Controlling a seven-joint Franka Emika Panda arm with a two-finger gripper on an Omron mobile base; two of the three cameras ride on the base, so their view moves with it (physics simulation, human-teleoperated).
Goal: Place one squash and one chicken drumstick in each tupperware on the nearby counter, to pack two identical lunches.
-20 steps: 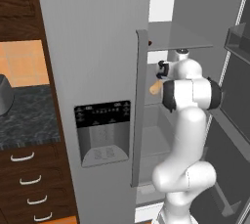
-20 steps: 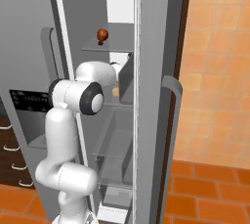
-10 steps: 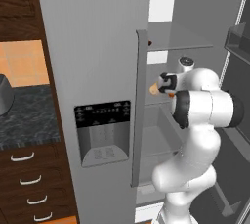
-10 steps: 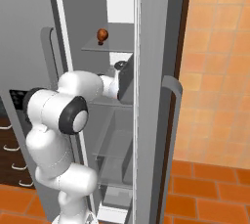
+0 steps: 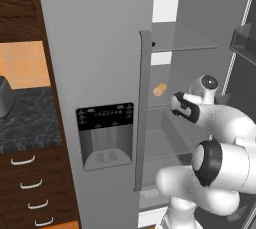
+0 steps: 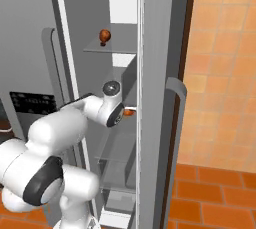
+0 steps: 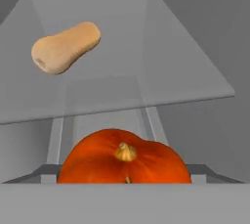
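The arm is folded up and reaching into the open fridge, and the hand [image 5: 176,104] sits right at the mouth of the middle shelves, pointed inward. In the right base view the hand [image 6: 125,114] is tucked behind the edge of the fridge door, with a sliver of orange showing just beside it.

Looking along the hand, a round orange squash [image 7: 125,162] sits directly ahead and low, very close, its little tan stem facing up at us. It is held in the gripper, in front of the glass shelf [image 7: 161,76]. Up and away to the left of the hand, on top of that glass shelf, lies a tan butternut squash [image 7: 65,47] on its side, narrow neck pointing away to the right. From the left base view that butternut squash [image 5: 159,90] peeks out past the grey door handle, ahead of the hand and slightly above it.

The fingertips do not appear in the hand view, yet the fingers are spread wide apart, and the orange squash sits between them.

Higher up, well above the hand, a small brown chicken drumstick [image 6: 104,36] stands on an upper glass shelf in the right base view.

Far off to the left of the hand, beyond the closed fridge door with its dispenser panel [image 5: 105,135], the black marbled counter [image 5: 30,120] runs over dark wood drawers [image 5: 27,190].
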